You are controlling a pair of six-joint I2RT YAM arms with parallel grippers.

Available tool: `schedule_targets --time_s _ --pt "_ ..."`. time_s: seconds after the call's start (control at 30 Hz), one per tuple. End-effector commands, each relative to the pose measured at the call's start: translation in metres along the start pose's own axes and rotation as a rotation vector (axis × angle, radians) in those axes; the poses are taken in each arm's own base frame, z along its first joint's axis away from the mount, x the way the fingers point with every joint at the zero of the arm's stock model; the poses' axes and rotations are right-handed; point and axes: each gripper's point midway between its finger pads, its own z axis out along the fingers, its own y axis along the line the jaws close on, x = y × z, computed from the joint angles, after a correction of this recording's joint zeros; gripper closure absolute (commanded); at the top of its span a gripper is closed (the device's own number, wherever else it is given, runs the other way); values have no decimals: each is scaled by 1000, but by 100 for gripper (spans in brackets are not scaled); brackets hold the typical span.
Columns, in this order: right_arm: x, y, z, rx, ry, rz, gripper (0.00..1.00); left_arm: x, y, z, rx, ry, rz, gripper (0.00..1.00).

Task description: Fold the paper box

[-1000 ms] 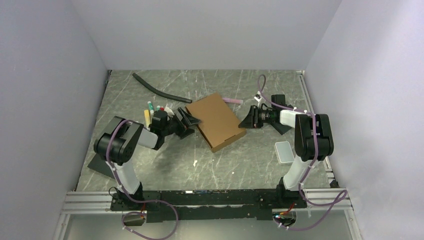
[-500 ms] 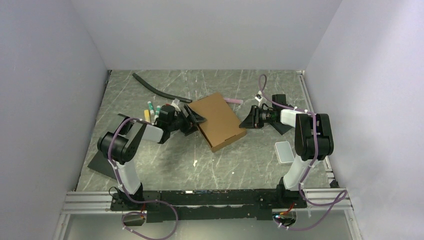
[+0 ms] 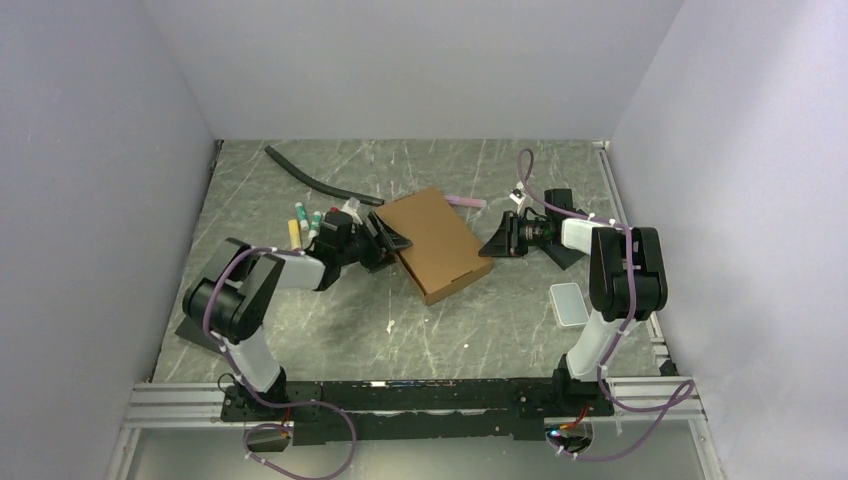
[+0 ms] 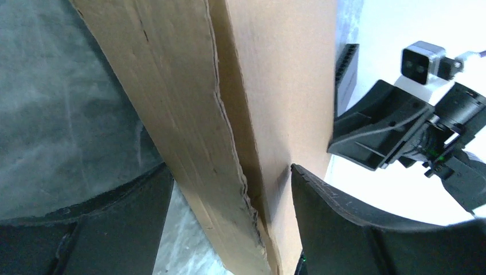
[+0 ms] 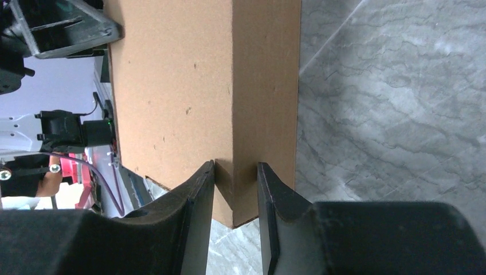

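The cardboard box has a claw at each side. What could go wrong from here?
The right gripper pinches only one corner of the paper box, so it could slip free or crush. The left gripper straddles a wall with a ragged seam; squeezing might tear it. The markers close by that gripper could get knocked.

My station, surroundings. Worktop [image 3: 450, 330]: grey marbled slab, pale veins, scuffed. Back wall [image 3: 420, 70], left wall [image 3: 90, 200], right wall [image 3: 740, 200]: plain pale lavender panels. Aluminium rail [image 3: 180, 400]: along my near edge. Light: even, soft-shadowed.
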Motion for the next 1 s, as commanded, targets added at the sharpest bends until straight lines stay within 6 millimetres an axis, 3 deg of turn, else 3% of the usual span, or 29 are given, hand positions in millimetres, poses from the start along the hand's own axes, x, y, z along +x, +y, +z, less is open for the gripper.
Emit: schedule_targets --time_s 0.0,0.13,0.33,0.57,0.77,0.97 --pt "26 -10 6 36 74 42 71 -13 -72 -23 232 -101 105 22" --pt "26 -7 6 19 79 44 71 -15 -95 -37 307 -142 139 21" --pt "29 6 10 -34 97 39 71 -13 -105 -41 318 -140 148 20" --pt "32 13 13 -59 118 27 71 -11 -103 -31 268 -109 145 20" --pt "32 16 13 -64 124 20 70 -8 -88 -21 170 -76 145 21" --pt "32 21 14 -73 131 -23 57 -12 -76 -22 54 -62 210 29"
